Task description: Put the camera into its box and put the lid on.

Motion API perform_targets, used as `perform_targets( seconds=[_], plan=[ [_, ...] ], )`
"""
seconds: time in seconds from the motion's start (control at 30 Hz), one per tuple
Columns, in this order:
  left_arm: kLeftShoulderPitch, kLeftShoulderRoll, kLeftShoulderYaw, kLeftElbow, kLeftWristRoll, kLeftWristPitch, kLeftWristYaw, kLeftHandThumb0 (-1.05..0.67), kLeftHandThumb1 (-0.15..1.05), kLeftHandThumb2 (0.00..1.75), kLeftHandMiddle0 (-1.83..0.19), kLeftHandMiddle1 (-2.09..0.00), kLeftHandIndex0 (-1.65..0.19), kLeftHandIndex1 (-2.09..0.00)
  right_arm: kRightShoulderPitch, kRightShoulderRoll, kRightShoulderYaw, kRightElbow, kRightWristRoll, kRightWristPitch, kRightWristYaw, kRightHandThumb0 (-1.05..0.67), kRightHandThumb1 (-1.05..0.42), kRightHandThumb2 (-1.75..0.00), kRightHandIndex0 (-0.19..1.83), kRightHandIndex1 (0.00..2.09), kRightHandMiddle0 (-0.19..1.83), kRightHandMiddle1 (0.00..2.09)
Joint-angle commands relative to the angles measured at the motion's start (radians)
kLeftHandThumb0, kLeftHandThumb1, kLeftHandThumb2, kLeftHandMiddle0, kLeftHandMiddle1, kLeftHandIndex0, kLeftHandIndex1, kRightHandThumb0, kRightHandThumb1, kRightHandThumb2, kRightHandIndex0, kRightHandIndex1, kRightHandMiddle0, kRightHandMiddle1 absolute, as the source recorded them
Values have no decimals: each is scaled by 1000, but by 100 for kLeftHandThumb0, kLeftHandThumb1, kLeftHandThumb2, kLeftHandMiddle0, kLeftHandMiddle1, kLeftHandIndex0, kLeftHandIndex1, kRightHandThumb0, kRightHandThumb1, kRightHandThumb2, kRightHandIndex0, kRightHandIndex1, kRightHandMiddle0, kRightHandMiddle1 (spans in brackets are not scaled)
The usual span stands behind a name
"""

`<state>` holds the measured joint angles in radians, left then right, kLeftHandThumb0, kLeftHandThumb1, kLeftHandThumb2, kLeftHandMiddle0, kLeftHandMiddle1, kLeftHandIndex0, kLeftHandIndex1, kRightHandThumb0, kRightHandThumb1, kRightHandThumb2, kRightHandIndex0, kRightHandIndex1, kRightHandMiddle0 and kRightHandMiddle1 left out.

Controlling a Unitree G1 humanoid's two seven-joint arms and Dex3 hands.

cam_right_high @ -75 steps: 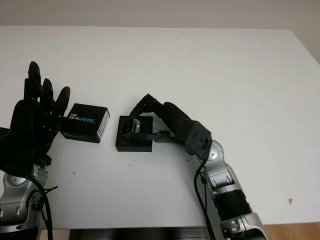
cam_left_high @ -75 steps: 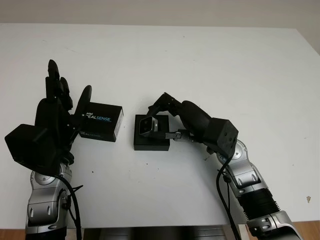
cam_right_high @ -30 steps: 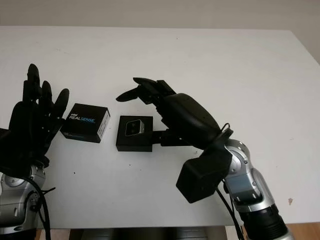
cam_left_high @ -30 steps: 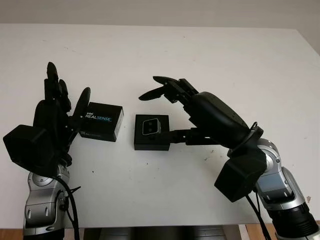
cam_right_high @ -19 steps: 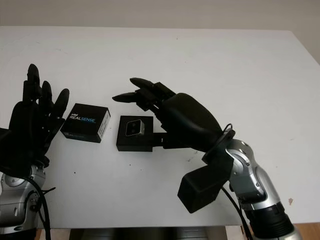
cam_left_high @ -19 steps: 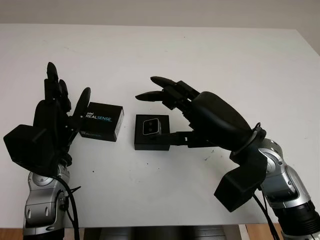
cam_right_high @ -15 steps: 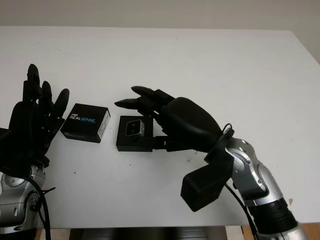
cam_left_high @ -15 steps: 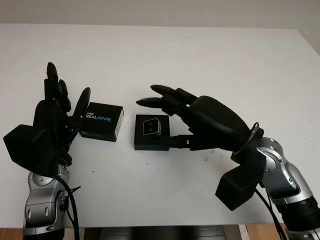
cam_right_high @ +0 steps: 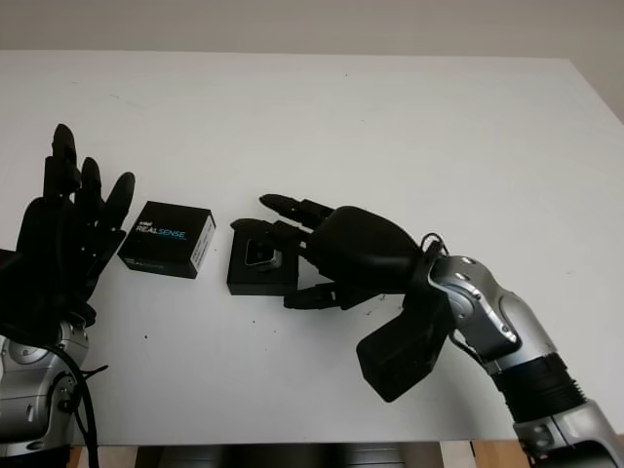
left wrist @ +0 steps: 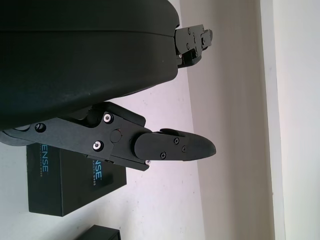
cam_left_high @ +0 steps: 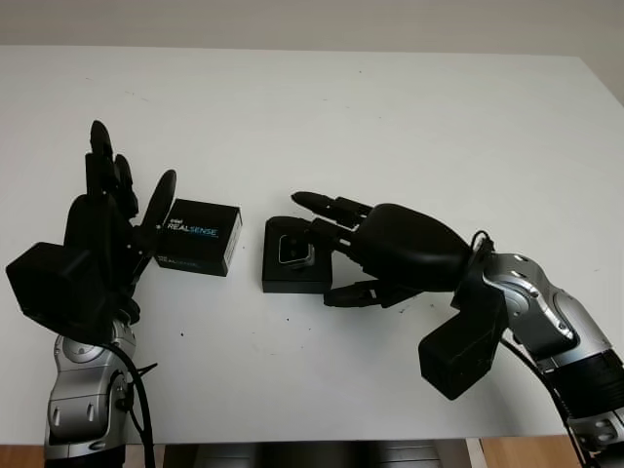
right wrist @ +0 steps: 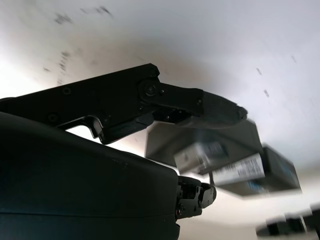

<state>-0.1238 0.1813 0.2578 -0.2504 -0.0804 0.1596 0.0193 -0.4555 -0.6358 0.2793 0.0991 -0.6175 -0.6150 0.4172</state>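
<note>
A lab-like test bench — bare white table [cam_left_high: 409, 117] (scuffed), plain pale wall [cam_left_high: 312, 21] behind it.

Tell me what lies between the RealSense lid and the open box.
Only bare white table separates the RealSense lid from the open box, seen in both eye views.

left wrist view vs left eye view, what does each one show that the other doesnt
Left wrist view alone: a close look at the left hand's black finger crossing above the lid, and the pale wall beyond the table edge.

Left eye view alone: the open right hand over the shallow black box base, its fingers around the small grey camera sticking up out of it, plus both arms and the white table.

Both: the black rectangular RealSense-printed lid lying on the table beside the open left hand, and a corner of the box base.
</note>
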Motion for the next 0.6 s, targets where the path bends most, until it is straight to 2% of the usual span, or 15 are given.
perform_targets(
  seconds=[0.0, 0.33, 0.57],
  plan=[
    [0, 1, 6, -24, -5, -4, 2, -49, 105, 29, 11, -6, 15, -6, -1, -30, 8, -35, -18, 9, 23, -84, -105, -59, -13, 1, -9, 12],
    [3, 4, 11, -27, -11, -4, 1, -49, 105, 28, 12, -5, 15, -6, 29, -94, 11, -166, -11, 110, 200, -97, -105, -60, -19, 0, -4, 9],
    [6, 11, 10, -25, -7, -21, -6, -47, 105, 30, 12, -5, 15, -5, 56, -92, 20, -208, -13, 132, 240, -98, -105, -56, -19, 0, -1, 8]
  ],
)
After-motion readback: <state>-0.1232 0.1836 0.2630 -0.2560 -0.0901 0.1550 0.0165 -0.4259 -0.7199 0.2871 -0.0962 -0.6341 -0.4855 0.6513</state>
